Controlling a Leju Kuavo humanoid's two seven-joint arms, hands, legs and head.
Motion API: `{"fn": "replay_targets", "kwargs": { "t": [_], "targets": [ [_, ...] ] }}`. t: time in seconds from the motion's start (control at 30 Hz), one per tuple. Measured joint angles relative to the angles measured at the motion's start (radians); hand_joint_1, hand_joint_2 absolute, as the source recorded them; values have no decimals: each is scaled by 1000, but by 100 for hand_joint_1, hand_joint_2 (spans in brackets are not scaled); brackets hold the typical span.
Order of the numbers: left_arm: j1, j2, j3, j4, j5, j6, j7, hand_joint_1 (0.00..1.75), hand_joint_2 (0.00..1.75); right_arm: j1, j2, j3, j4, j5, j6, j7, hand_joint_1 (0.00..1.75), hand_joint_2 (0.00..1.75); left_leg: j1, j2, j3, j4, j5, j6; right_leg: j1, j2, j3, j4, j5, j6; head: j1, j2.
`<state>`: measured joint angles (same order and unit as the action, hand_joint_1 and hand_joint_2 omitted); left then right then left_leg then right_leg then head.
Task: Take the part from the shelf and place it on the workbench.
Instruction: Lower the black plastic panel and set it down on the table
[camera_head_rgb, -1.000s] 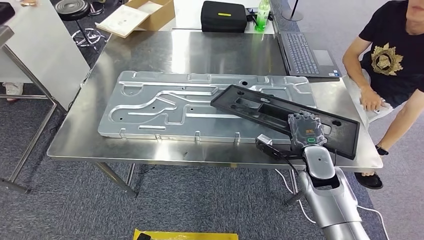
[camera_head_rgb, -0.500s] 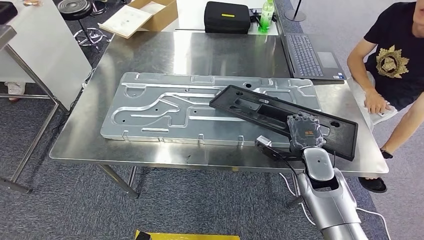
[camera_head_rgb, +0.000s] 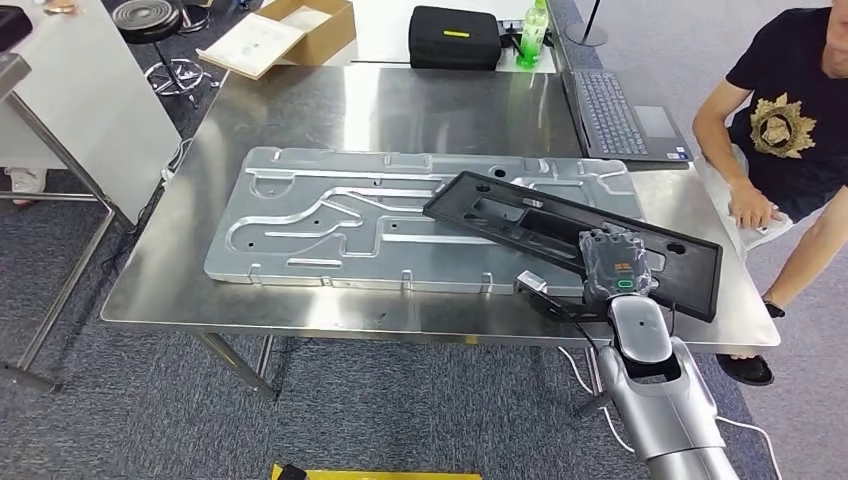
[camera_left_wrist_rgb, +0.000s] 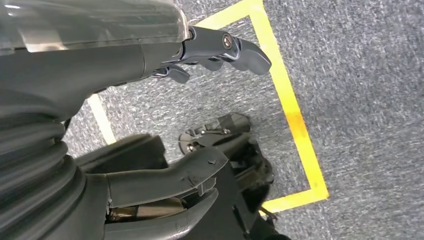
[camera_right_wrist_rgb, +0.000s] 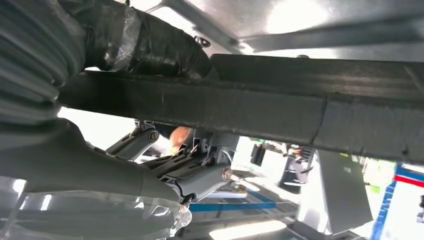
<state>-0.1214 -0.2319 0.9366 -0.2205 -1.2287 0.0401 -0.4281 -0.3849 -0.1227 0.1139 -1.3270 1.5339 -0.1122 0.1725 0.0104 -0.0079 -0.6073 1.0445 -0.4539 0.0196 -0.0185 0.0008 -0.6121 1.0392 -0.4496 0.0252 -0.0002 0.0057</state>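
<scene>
Since the earlier frames the whole head view has slid slightly, so the camera has moved; the black part has kept its place relative to the silver plate, and the right hand has stayed on its near edge.

Across the middle of the steel workbench (camera_head_rgb: 170, 290) lies the large silver plate (camera_head_rgb: 330, 225) with raised channels. The long black part (camera_head_rgb: 520, 215) lies slanted across the plate's right end, its far end resting on the plate and its near end over the bench's right front corner. The right hand (camera_head_rgb: 612, 262) grips that near edge: in the right wrist view the thumb (camera_right_wrist_rgb: 165, 47) lies on one face of the part and the fingers (camera_right_wrist_rgb: 200, 175) curl on the other. The silver forearm rises from below. A person (camera_head_rgb: 780, 120) sits at the right, beside a laptop (camera_head_rgb: 618, 112).

The left hand (camera_left_wrist_rgb: 150, 100) hangs over grey carpet with yellow tape (camera_left_wrist_rgb: 292, 115), holding nothing, thumb and fingers apart.
</scene>
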Motion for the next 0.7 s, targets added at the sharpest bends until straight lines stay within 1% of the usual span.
{"fn": "replay_targets", "kwargs": {
  "t": [0.03, 0.07, 0.1, 0.13, 0.17, 0.2, 0.23, 0.27, 0.3, 0.33, 0.37, 0.4, 0.43, 0.47, 0.5, 0.53, 0.57, 0.6, 0.63, 0.7],
  "targets": [
    [1, 0, -1, 0, 0, -1, 1, 0, 175, 0, 0, -1, 0, 0, -2, 0, 0, 0, 0, 0, 1, -4, 3, 7, -3, 0, 0, 1, -1, 5, 0, 0],
    [1, 1, -2, 0, -1, -1, 3, 0, 175, 0, 0, -1, 0, 0, -3, -1, 0, 0, -1, 0, 3, -9, 6, 15, -5, 0, -4, 11, -11, 9, 0, 0],
    [0, 1, -3, 0, -3, -2, 5, 0, 175, 0, 0, -2, 0, 0, -5, -2, 0, 0, 0, 1, 4, -13, 10, 21, -5, -1, -16, 39, -30, 11, 0, 0],
    [0, 1, -4, 0, -6, -1, 8, 0, 175, 0, 0, -3, 0, 0, -6, -2, 0, 0, 0, 1, 5, -16, 13, 26, -5, -1, -38, 87, -59, 12, 0, 0],
    [0, 1, -6, 0, -7, 0, 11, 0, 175, 0, 0, -3, 1, 0, -8, -3, 0, 0, -1, 1, 4, -17, 13, 29, -4, -1, -67, 148, -92, 13, 0, 0],
    [1, 1, -6, 0, -7, 1, 14, 0, 175, 1, 0, -4, 3, 0, -9, -3, 0, 0, -3, 1, 4, -17, 13, 31, -4, 0, -95, 207, -116, 13, 0, 0],
    [2, 1, -7, 0, -3, 2, 18, 0, 175, 3, 0, -4, 4, 0, -10, -3, 0, 0, -6, 0, 4, -17, 13, 32, -3, 0, -113, 246, -126, 12, 0, 0],
    [2, 1, -6, 0, 1, 3, 22, 0, 175, 5, 0, -4, 5, 0, -10, -3, 0, 0, -8, 0, 4, -17, 12, 32, -3, 0, -116, 252, -117, 10, 0, 0],
    [2, 1, -6, 0, 5, 3, 26, 0, 175, 6, 0, -4, 6, 0, -10, -3, 0, 0, -10, -1, 5, -16, 12, 33, -2, 0, -101, 223, -93, 8, 0, 0],
    [2, 1, -6, 0, 7, 3, 28, 0, 175, 7, 0, -4, 6, 0, -10, -3, 0, 0, -11, -2, 6, -16, 12, 32, -1, 0, -72, 166, -61, 3, 0, 0],
    [2, 1, -6, 0, 8, 3, 29, 0, 175, 6, 0, -4, 6, 0, -11, -3, 0, 0, -12, -2, 6, -16, 11, 31, 2, 0, -40, 102, -35, -2, 0, 0],
    [1, 1, -6, 0, 7, 3, 30, 0, 175, 5, 0, -5, 6, 0, -12, -3, 0, 0, -13, -3, 6, -15, 10, 28, 5, 0, -13, 48, -17, -6, 0, 0],
    [1, 1, -6, 0, 7, 3, 30, 0, 175, 4, 0, -6, 6, 0, -12, -3, 0, 0, -14, -3, 6, -14, 10, 24, 9, -1, 4, 13, -9, -9, 0, 0],
    [1, 1, -6, 0, 7, 3, 30, 0, 175, 4, 0, -6, 6, 0, -12, -3, 0, 0, -14, -2, 5, -14, 10, 19, 13, -1, 10, -1, -10, -12, 0, 0],
    [1, 1, -6, 0, 7, 3, 31, 0, 175, 4, 0, -7, 5, 0, -12, -3, 0, 0, -14, -2, 5, -14, 11, 14, 15, -1, 12, -5, -8, -14, 0, 0],
    [1, 1, -6, 0, 6, 3, 31, 0, 175, 5, 0, -8, 5, 0, -12, -3, 0, 0, -13, -2, 5, -14, 9, 9, 13, -1, 14, -9, -6, -18, 0, 0],
    [0, 1, -6, 0, 5, 4, 31, 0, 175, 4, 0, -8, 5, 0, -12, -3, 0, 0, -12, -1, 2, -5, 2, 4, 11, -2, 17, -13, -4, -23, 0, 0],
    [0, 2, -6, 0, 4, 5, 31, 0, 175, 4, 1, -9, 5, 0, -12, -3, 0, 0, -12, 0, -8, 19, -15, -1, 8, -4, 20, -18, -2, -29, 0, 0],
    [0, 2, -6, 0, 4, 6, 31, 0, 175, 4, 1, -9, 5, 0, -12, -3, 0, 0, -10, 0, -28, 64, -41, -6, 5, -5, 23, -22, 0, -33, -1, 0],
    [1, 2, -6, 0, 3, 9, 30, 0, 175, 6, 1, -9, 5, 0, -12, -3, 0, 0, -7, 1, -87, 188, -98, -13, 7, -8, 23, -21, -2, -38, -1, 0]
  ]
}}
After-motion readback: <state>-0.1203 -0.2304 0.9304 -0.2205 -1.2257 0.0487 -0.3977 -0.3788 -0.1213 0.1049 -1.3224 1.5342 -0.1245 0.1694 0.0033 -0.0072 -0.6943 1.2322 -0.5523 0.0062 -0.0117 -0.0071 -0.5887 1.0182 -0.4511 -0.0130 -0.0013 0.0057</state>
